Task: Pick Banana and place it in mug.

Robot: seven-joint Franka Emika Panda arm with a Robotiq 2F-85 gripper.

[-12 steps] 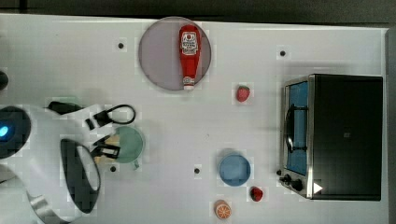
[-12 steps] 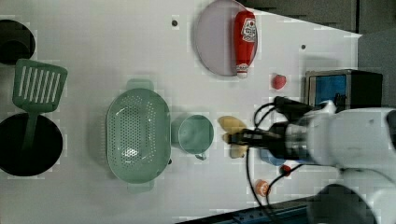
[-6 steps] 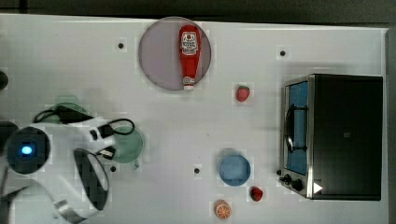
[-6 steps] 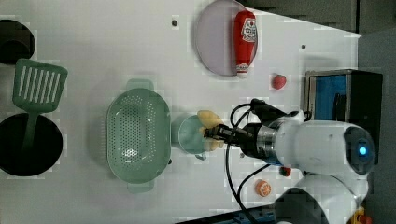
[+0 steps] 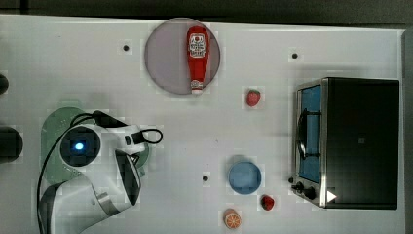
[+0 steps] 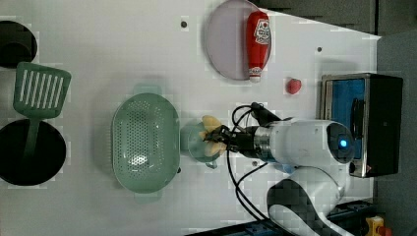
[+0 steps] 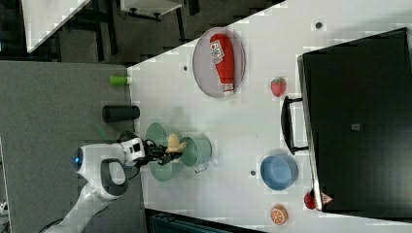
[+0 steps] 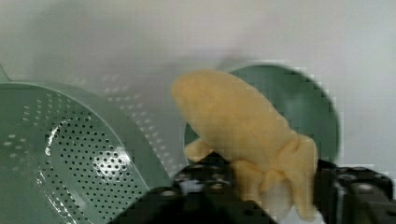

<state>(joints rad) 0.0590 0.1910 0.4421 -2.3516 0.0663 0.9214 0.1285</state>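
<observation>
Yellow banana point(image 8: 243, 135) sits between the jaws of the gripper point(image 6: 220, 140), right over the teal mug point(image 6: 194, 141); in the wrist view the jaws flank its lower end, one on each side, w/ the peel tip poking out past them. Can't tell if they're pinching it or already spread clear, so grip status is unknown. Left view shows the banana at the mug's rim, part of it sticking out beyond the rim twd the left view's top; can't tell whether it's inside yet. Mug stands just beside the pale-green perforated basket point(image 6: 145, 147), on the white table point(image 5: 204, 122). Risks, as I judge them: banana looks longer than the mug is wide, so if dropped off-centre it could tip over the rim and land in the basket or on the table. If the jaws go lower they may knock the light mug over or shove it into the basket. Cable point(image 5: 151, 136) looping off the wrist hangs near the mug too, could snag the handle on the way out. Blue cup point(image 5: 245, 177) and ketchup bottle point(image 5: 197, 58) are well apart, no issue there.
</observation>
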